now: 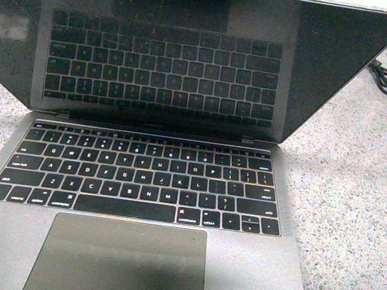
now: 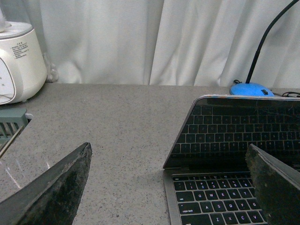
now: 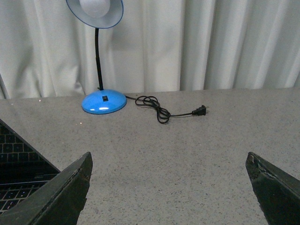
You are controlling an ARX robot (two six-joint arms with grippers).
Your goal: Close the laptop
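Hovering wide open and empty, the left gripper (image 2: 168, 147) and right gripper (image 3: 168, 154) flank the laptop (image 1: 146, 174) on the counter (image 1: 357, 211). Its screen (image 1: 171, 48) stands raised. Closing looks unstarted; next, one gripper should probably reach the lid's top edge and press it down.

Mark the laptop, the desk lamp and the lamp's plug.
laptop (image 1: 139, 173), front view, on the middle of the keyboard.
lamp (image 3: 104, 102), right wrist view, on its blue base.
plug (image 3: 201, 110), right wrist view, on the black plug body at the loose end of the cord.
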